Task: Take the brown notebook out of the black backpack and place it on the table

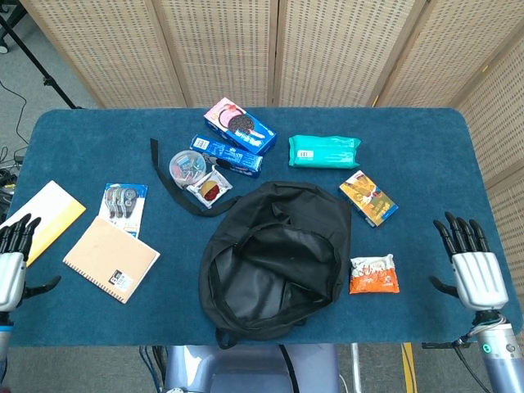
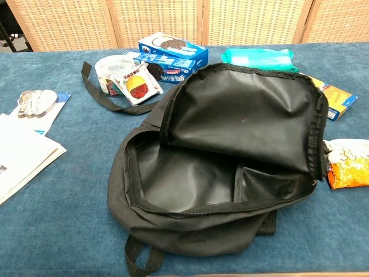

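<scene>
**Trainee:** Woven cane screens stood behind the blue felt worktop point(image 1: 458, 155), right? Where did that leave the job?

**Operator:** Yes. From my seat the brown spiral-bound notebook with the card cover point(image 1: 111, 258) lay flat on the worktop, well left of the black soft-sided backpack point(image 1: 278, 262). The backpack sat unzipped, flap thrown back, and the chest view showed nothing inside it. I judged the task done.

**Trainee:** And your hands?

**Operator:** My left hand point(image 1: 10, 266) hung at the left edge, fingers spread, grasping nothing. My right hand point(image 1: 471, 270) hovered off the right edge, likewise released. Neither touched anything.

**Trainee:** If you'd had to lift the notebook again?

**Operator:** I reckoned it light and fairly stiff, though the thin card cover could bend or flip open. It lay flush on the felt, so I'd have slid fingers under a free edge, away from the wire spine, and pinched cover and pages together. The yellow sheet of paper point(image 1: 49, 211) and the blister pack of tape rolls point(image 1: 124, 202) lay just beside it, so I'd have approached from the front.
</scene>
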Robot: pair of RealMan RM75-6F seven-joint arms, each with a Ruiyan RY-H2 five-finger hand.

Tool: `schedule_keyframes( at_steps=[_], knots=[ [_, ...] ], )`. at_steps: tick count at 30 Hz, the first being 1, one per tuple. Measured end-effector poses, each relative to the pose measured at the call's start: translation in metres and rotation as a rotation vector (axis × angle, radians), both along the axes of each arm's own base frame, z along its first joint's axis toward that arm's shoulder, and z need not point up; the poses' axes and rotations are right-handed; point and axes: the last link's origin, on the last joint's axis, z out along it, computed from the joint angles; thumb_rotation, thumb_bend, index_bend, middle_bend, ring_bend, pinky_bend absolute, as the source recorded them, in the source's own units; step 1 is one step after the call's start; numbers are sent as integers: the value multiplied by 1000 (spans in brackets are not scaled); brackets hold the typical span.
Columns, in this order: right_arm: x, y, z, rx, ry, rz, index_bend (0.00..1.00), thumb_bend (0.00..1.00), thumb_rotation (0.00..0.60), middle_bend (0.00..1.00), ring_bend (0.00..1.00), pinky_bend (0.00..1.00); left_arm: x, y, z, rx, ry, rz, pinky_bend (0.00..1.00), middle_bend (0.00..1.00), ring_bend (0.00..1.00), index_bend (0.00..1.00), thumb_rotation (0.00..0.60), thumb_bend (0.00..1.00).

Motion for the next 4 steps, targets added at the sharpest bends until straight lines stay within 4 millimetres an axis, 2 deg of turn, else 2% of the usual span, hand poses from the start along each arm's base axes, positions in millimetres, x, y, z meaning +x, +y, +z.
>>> schedule_keyframes(
  at_steps=[4],
  knots=[
    [-8,16,-2,-24,-19,-49,42,0,600,0,0,0,1,-10,3,15,10,5,0,0,0,0,600,102]
  ],
)
